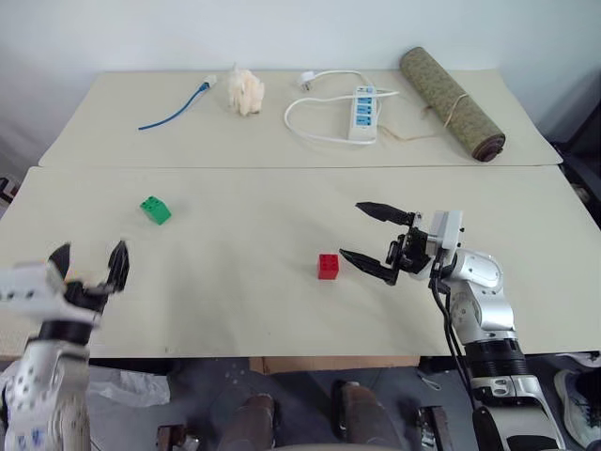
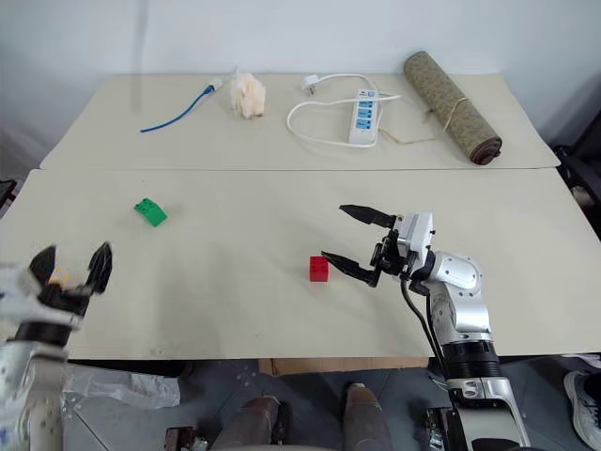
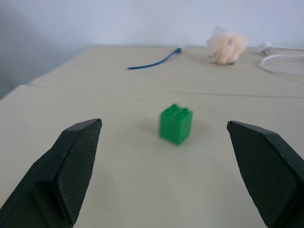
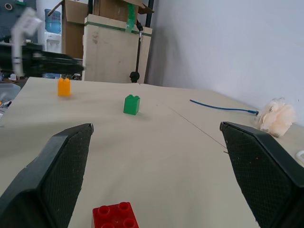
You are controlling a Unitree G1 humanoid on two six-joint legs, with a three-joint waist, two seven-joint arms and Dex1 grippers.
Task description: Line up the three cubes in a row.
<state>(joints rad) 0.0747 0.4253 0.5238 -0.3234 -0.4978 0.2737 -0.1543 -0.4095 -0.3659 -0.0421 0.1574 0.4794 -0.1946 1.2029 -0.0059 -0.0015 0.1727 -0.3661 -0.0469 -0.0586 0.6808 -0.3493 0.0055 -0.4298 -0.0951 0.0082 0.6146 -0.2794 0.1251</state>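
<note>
Beige covers both tables (image 1: 282, 310), the near one carrying the three cubes; the red cube (image 1: 328, 266) stands a little right of the middle of the near table, studs up, just beside the lower fingertip of the right gripper (image 1: 364, 233), which points toward the robot's left with its two black fingers spread wide and nothing between them; the red cube lies outside the jaws, close to them but apart. The green cube (image 1: 155, 209) sits well to the left and slightly farther back, alone on bare tabletop; in the left wrist view it stands ahead of the left gripper (image 1: 90, 257), between the lines of the two fingers but well short of them. The left gripper hovers at the near left edge of the table, its fingers wide apart and holding nothing. The yellow-orange cube (image 4: 63, 87) stands upright on the table beside the left gripper as seen from the right wrist. On the far table lie a blue cable (image 1: 175, 111), a pale fluffy wad (image 1: 246, 90), a white power strip (image 1: 362, 111) with its looped cord, and a rolled mat (image 1: 451, 101) tied with string.
</note>
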